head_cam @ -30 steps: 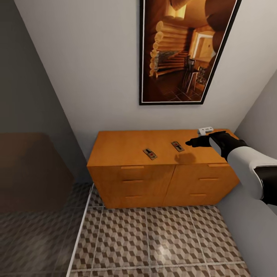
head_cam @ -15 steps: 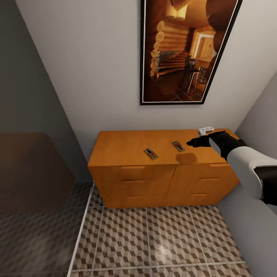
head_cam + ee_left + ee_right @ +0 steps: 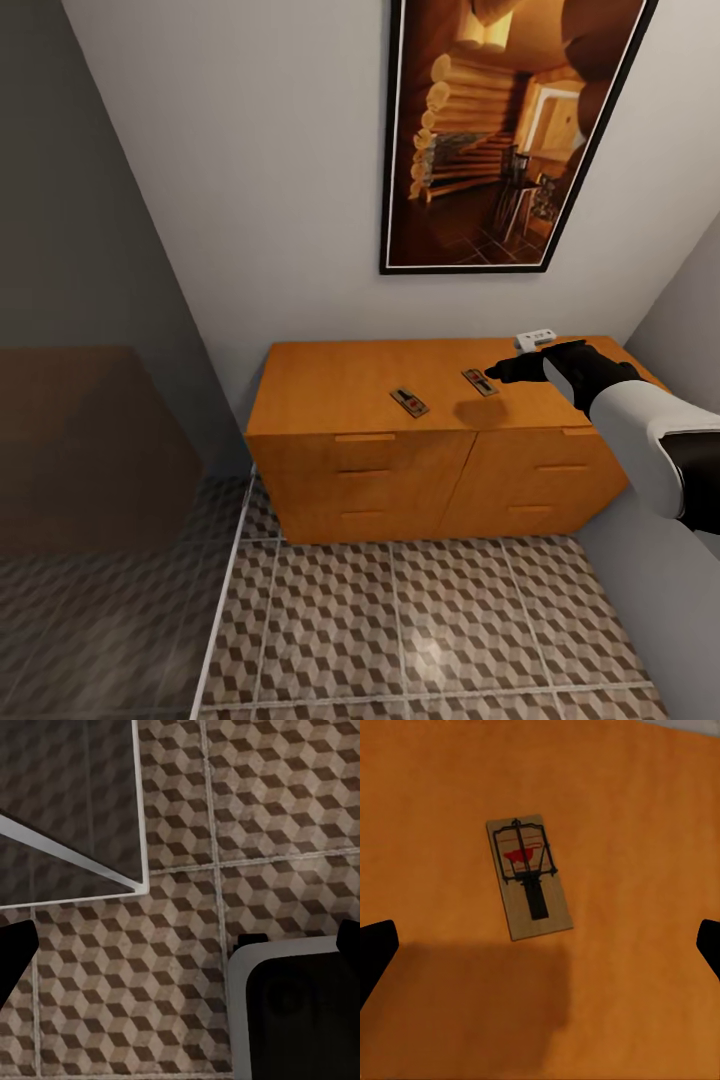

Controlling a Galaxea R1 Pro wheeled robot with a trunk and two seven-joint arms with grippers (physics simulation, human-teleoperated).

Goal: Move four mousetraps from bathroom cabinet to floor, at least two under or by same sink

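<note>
Right gripper [image 3: 515, 370], fingers spread and empty, hovers above a mousetrap [image 3: 528, 875] on the cabinet [image 3: 350, 385]; two mousetraps there, none floored yet.

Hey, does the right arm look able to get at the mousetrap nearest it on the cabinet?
Probably yes. The right end effector hovers open just above that mousetrap, which lies flat on the bare cabinet top with nothing between them.

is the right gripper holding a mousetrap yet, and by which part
Nothing is held. The right gripper hovers open above the cabinet; the nearer mousetrap lies flat on top, between the jaws' line but untouched.
</note>
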